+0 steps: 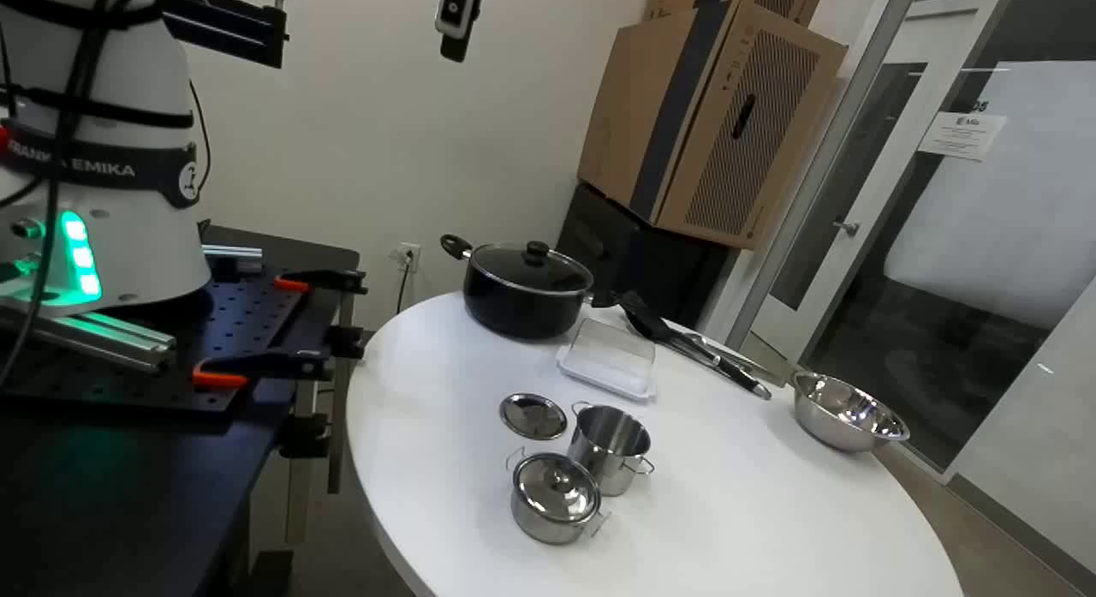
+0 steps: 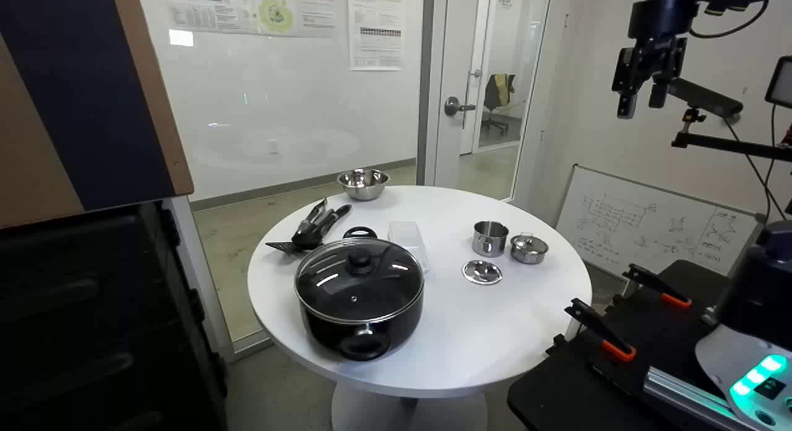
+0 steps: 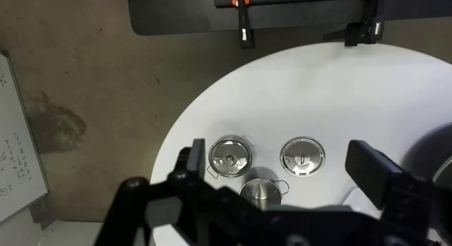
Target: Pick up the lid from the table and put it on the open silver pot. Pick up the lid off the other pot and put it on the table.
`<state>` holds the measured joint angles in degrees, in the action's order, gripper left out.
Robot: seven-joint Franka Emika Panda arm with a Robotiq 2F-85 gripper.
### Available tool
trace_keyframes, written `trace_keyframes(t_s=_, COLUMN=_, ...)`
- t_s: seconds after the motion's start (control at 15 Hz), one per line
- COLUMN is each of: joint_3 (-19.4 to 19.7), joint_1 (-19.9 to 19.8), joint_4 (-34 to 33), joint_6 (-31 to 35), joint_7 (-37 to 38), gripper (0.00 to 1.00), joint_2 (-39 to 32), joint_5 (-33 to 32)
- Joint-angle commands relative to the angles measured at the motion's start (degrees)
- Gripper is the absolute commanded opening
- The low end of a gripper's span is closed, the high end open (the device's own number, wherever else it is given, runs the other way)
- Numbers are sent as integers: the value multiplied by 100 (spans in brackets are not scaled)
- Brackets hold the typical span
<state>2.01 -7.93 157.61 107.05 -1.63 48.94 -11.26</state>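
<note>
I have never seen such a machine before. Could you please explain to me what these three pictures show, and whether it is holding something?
The machine is a robot arm; its "hand" is a black two-fingered gripper. Two pictures come from cameras standing outside the robot. The third comes from a camera on its wrist, looking down past the dark fingers.

On the round white table stand two small steel pots: a narrower open pot and a wider pot with its lid on. A loose lid lies near them. There are also a big black pot with a see-through lid, a clear plastic container, black utensils and a steel bowl.

The fingers stand wide apart and grip nothing. The gripper is raised higher than the pots.
</note>
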Motion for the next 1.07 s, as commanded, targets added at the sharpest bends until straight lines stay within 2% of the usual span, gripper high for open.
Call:
trace_keyframes(t_s=0.0, joint_3=56, joint_1=69, joint_4=-12, joint_6=-22, joint_7=43, gripper=100, joint_2=-1, joint_5=-41)
trace_keyframes(t_s=0.27, joint_3=-130, joint_1=172, joint_4=-162, joint_6=1043, joint_7=512, gripper=100, joint_2=-710, joint_5=98)
trace_keyframes(t_s=0.53, joint_3=-471, joint_1=118, joint_4=-615, joint_6=2128, joint_7=1459, gripper=100, joint_2=-1960, joint_5=243)
trace_keyframes(t_s=0.8, joint_3=-802, joint_1=75, joint_4=-1335, joint_6=2359, joint_7=2481, gripper=100, joint_2=-3227, joint_5=249)
trace_keyframes(t_s=0.93, joint_3=-814, joint_1=107, joint_4=-1713, joint_6=2159, joint_7=2783, gripper=100, joint_2=-3758, joint_5=194)
trace_keyframes(t_s=1.0, joint_3=-740, joint_1=175, joint_4=-1800, joint_6=1924, joint_7=2688, gripper=100, joint_2=-3819, joint_5=249)
